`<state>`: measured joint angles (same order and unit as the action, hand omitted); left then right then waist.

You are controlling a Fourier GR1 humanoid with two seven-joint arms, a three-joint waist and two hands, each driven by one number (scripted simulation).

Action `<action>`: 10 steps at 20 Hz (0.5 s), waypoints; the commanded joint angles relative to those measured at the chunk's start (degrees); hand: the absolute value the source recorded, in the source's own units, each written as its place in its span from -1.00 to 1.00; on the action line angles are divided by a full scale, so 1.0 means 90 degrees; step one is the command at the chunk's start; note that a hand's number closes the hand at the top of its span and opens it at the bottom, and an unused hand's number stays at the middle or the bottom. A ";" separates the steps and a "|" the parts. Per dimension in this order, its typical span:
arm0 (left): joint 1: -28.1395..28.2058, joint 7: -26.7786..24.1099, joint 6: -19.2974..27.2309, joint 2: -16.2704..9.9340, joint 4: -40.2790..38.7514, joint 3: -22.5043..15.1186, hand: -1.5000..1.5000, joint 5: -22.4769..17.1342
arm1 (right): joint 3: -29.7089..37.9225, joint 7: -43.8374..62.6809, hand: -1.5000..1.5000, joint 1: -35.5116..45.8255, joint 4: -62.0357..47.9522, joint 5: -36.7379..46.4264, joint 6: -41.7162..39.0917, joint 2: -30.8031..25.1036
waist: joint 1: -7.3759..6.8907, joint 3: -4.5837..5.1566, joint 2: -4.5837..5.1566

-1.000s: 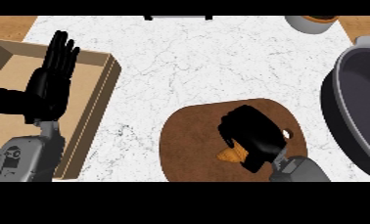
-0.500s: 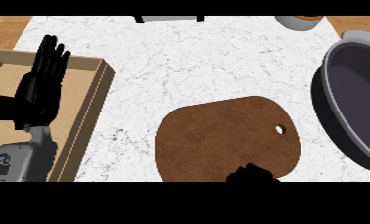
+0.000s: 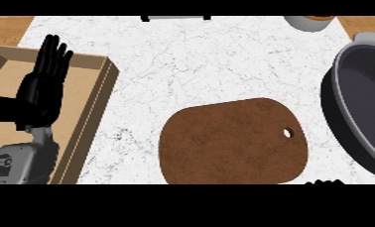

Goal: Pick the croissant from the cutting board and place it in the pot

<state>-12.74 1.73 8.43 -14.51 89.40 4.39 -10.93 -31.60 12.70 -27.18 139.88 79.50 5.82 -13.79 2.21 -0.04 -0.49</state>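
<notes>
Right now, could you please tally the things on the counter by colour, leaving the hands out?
Brown: 2, cutting board and wooden tray
Dark grey: 1, pot
Light grey: 2, cup and a black-cornered object at the top edge
Total: 5

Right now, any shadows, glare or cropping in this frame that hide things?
Head view: lighting flat, no glare; no shadow beside the pot. The right hand is cropped at the lower edge. The cutting board shows bare, no croissant visible. The left hand rests open at left.
</notes>
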 commanded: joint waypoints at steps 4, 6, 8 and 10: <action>-0.0125 0.0009 -0.0135 -0.0090 -0.0084 0.0015 0.00 0.0021 | 0.1877 0.0011 1.00 -0.0523 0.1289 -0.1539 0.0114 -0.0451 | -0.0101 -0.0010 0.0054; 0.0079 -0.0189 -0.0160 0.0035 -0.0220 0.0006 0.00 -0.0009 | 0.2334 -0.0008 1.00 -0.0481 0.1029 -0.1885 0.0042 -0.0488 | -0.0098 -0.0012 0.0071; -0.0068 0.0108 0.0064 0.0088 0.0137 -0.0206 0.00 0.0202 | 0.2905 -0.0042 1.00 -0.0173 0.0574 -0.2118 -0.0012 -0.0521 | -0.0177 -0.0022 0.0064; -0.0110 -0.0096 -0.0077 0.0051 -0.0119 -0.0020 0.00 0.0035 | 0.3284 -0.0136 1.00 -0.0101 0.0285 -0.2302 -0.0082 -0.0601 | -0.0117 -0.0020 0.0090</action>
<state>-13.09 1.56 8.18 -14.18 89.51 3.90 -10.31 -10.22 11.71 -27.78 138.33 76.07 8.11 -17.61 1.11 -0.18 0.02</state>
